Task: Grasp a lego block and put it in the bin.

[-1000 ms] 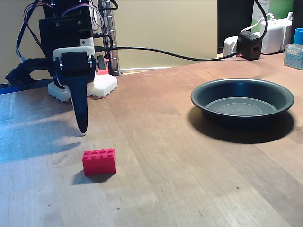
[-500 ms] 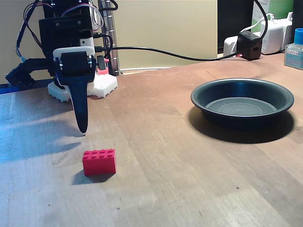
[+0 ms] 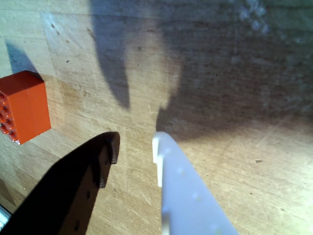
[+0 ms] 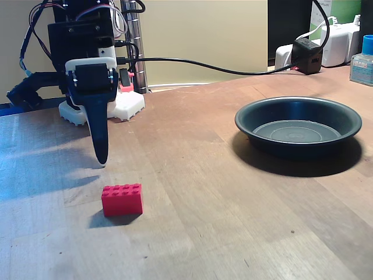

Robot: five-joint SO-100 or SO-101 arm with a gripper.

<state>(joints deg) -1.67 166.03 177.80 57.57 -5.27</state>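
Lego block sits untouched on the bench toward its front left; my hand hovers just behind it, parted, holding nothing. Bin at right is empty. Grasp and drop both remain.

The broad brown wooden table looks matt, its grain running in long streaks; close up in the wrist view it is finely scratched and a little rough. The small bright red plastic lego block has smooth, faintly glossy faces and moulded studs on top. The shallow round dark grey metal bin has a dull satin sheen, with fine rings pressed into its bottom. One gripper finger is smooth matt black plastic, the other matt white plastic.
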